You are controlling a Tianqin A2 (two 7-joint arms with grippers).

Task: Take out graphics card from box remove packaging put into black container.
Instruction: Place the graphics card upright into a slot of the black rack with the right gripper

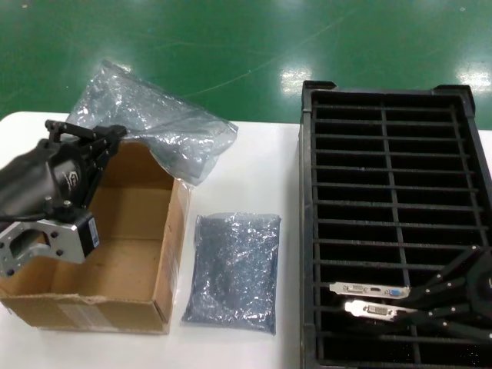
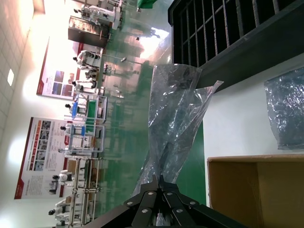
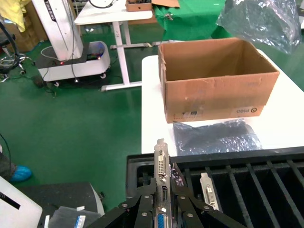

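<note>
On the white table [image 1: 254,161], items as observed:

Box: the brown cardboard box [image 1: 127,238] sits open-topped at the robot's left; no card shows in the visible interior.

Left gripper: the left gripper [image 1: 84,146] is over the far rim of the box, fingers pinched together on an emptied packaging bag [image 1: 157,127]. In the left wrist view that bag [image 2: 173,118] hangs crumpled from the closed fingertips [image 2: 159,183].

Second bag: another grey-blue bag [image 1: 233,269] lies flat on the table just beside the box, between it and the tray.

Black container: the black slotted tray [image 1: 392,154] stands at the robot's right; most slots show nothing in them.

Graphics card: the graphics card [image 3: 161,190] is upright on edge over the tray's near slots, silver bracket facing up.

Right gripper: the right gripper [image 3: 164,194] is clamped on that card, one finger on either face.

Other card: a second card [image 3: 207,190] stands seated in the adjacent slot; both brackets [image 1: 369,290] show side by side in the head view.
</note>
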